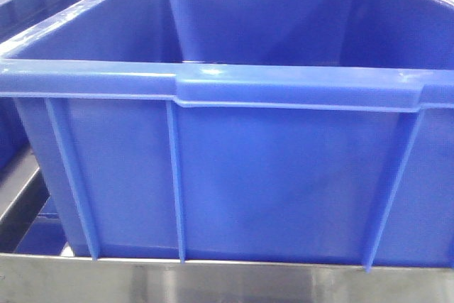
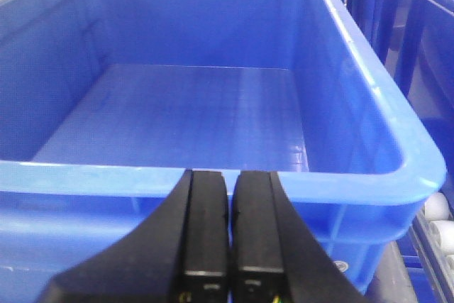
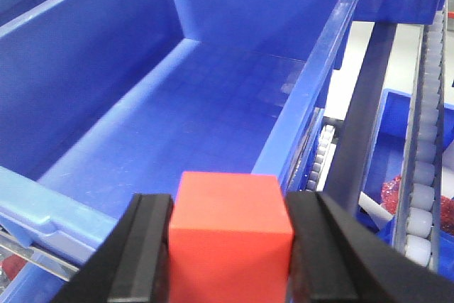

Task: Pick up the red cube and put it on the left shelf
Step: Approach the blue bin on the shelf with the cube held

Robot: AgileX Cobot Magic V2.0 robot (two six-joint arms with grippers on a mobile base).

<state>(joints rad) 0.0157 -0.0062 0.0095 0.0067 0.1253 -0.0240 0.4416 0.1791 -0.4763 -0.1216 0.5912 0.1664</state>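
Two right fingers [image 3: 145,246] clamp the red cube [image 3: 230,239] before a blue bin [image 3: 106,90]; left fingers [image 2: 209,232] together.

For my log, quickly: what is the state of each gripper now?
Left gripper: closed, holding nothing.
Right gripper: closed on the red cube.

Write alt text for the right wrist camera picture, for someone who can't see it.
A black pincer grips a red cube between its fingers, in front of a blue bin whose visible floor is bare. A roller rail runs along the right.
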